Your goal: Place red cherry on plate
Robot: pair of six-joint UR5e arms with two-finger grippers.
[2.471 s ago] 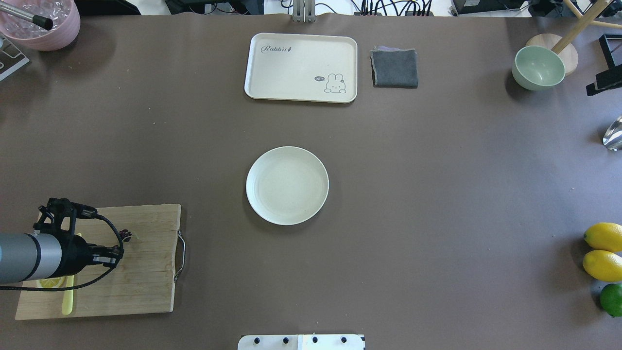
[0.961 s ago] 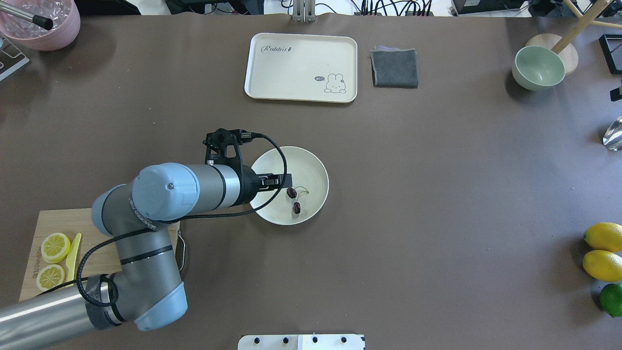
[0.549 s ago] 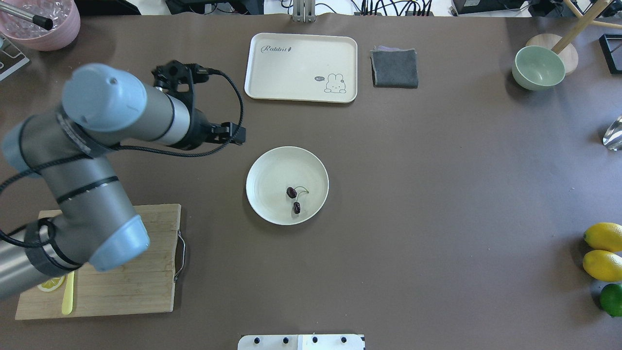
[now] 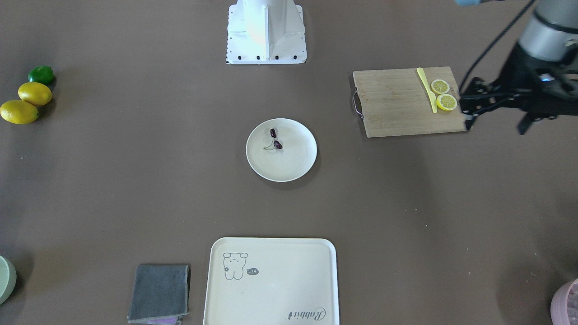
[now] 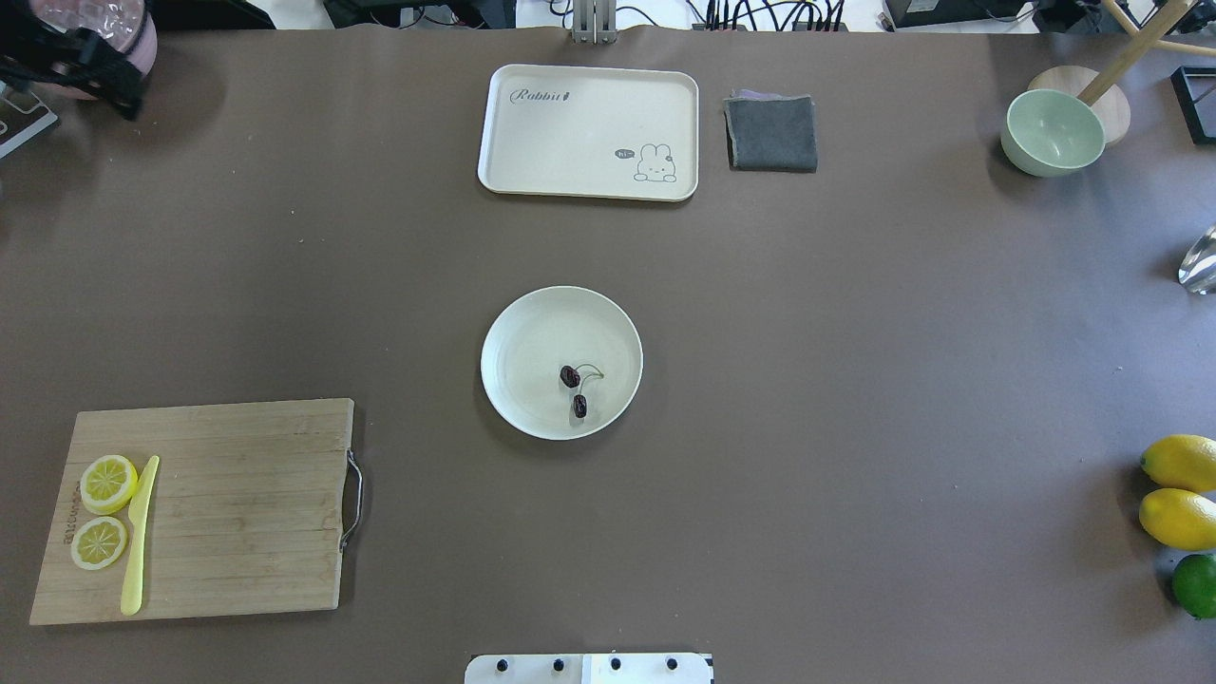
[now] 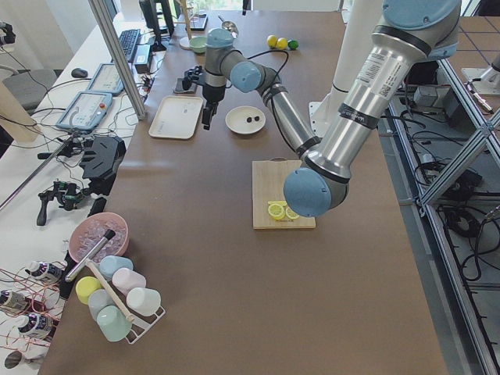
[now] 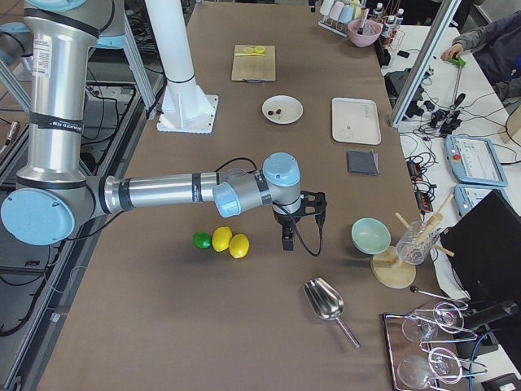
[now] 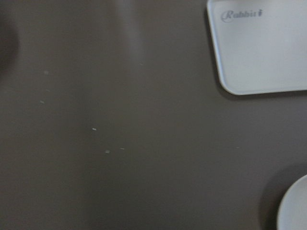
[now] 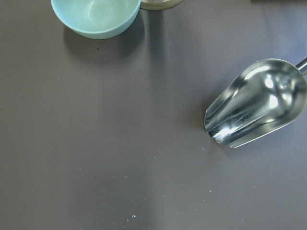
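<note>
- The red cherry (image 5: 570,377) lies inside the plate (image 5: 527,347), in the half nearer the robot; its fruits sit one behind the other, long axis near-to-far; the stems arch toward the robot's right.
- Two cherries, one plate, one tray (image 5: 589,133), one cloth (image 5: 771,133); two lemon slices (image 5: 107,483) and one knife (image 5: 138,532) on the cutting board (image 5: 247,513); two lemons (image 5: 1181,463), one lime (image 5: 1195,584).
- Left fingers (image 4: 474,95) point down, spread on nothing, beside the board's end, well apart from the plate; right fingers (image 7: 286,242) point down at the table (image 5: 855,380) near the lemons; whether those are spread I cannot tell.
</note>
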